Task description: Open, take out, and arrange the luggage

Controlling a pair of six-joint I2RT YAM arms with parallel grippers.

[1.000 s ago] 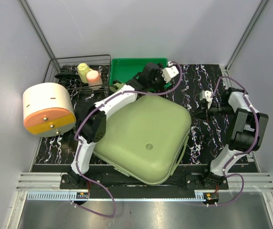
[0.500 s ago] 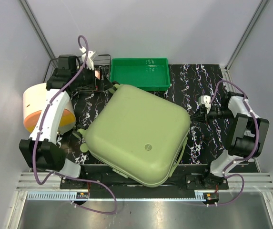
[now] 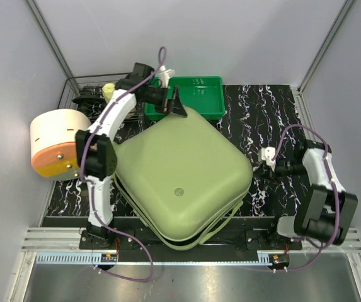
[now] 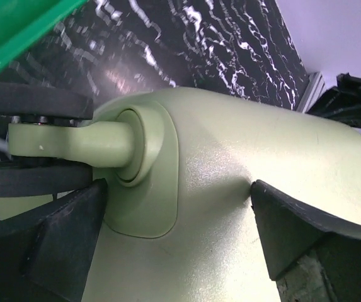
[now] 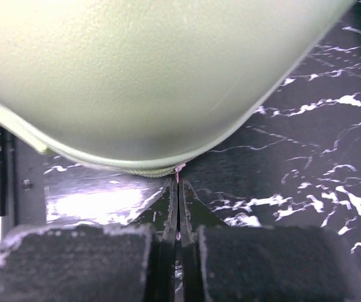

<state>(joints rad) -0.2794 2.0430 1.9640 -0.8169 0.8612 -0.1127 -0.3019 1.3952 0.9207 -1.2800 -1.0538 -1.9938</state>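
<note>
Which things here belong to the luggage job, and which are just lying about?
Job: luggage; left end effector, open at its far corner; right end effector, shut by its rim.
Lying about: green tray; wire rack; yellow bottle; cream-and-orange drum.

The luggage (image 3: pixel 180 182) lies flat mid-bench (image 3: pixel 275 113), its near corner overhanging the near edge between the two arm bases; just behind its far corner sits the tray (image 3: pixel 199 94); left of the tray stands a wire rack (image 3: pixel 89 100); a drum (image 3: pixel 57 143) lies left of the luggage at the bench's left edge; the left jaws straddle the luggage's far corner; the right jaws sit low over the bench, against the luggage's right rim.
</note>
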